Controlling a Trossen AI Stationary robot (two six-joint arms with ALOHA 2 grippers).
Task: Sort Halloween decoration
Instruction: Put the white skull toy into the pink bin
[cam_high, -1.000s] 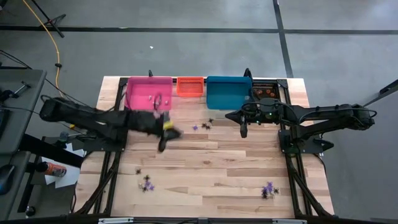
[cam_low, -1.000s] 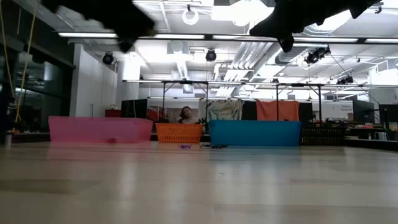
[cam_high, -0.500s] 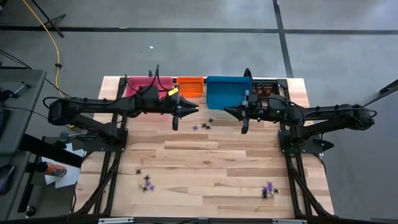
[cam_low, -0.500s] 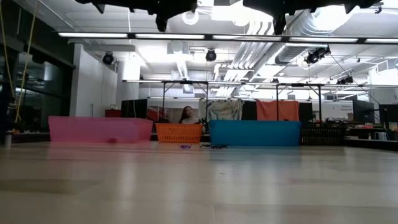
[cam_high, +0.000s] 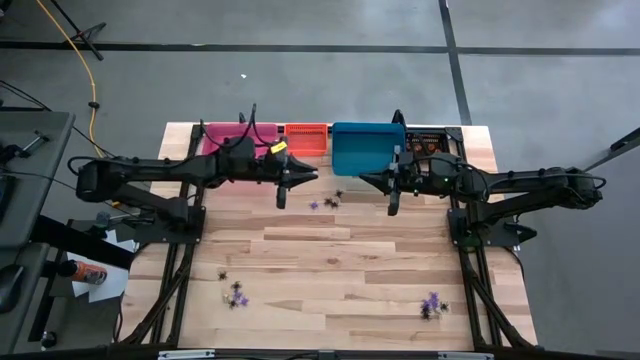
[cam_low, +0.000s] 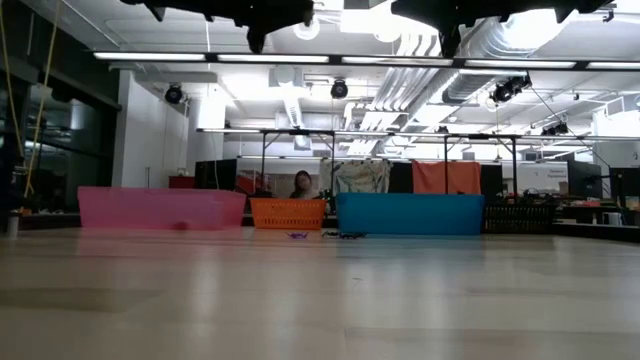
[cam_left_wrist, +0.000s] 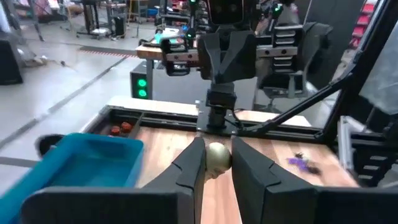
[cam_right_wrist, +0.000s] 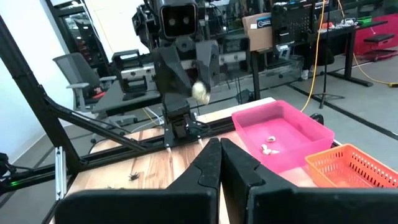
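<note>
The left end effector (cam_high: 282, 190), gripping a pale trinket (cam_left_wrist: 216, 155), has swung from mid-bench to just before the orange bin (cam_high: 307, 137) and is still moving, not yet sorted. Right end effector (cam_high: 392, 200), closed, waits by the blue bin (cam_high: 366, 148).

Wooden table (cam_high: 330, 255), pink bin (cam_high: 212, 138), orange bin (cam_high: 307, 135), blue bin (cam_high: 362, 150), black bin (cam_high: 430, 138)

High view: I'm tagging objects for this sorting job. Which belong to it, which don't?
Job:
pale trinket in left pincer
loose trinkets
pink bin, orange bin, blue bin, black bin

Not:
right pincer, shut, empty
yellow cable
</note>
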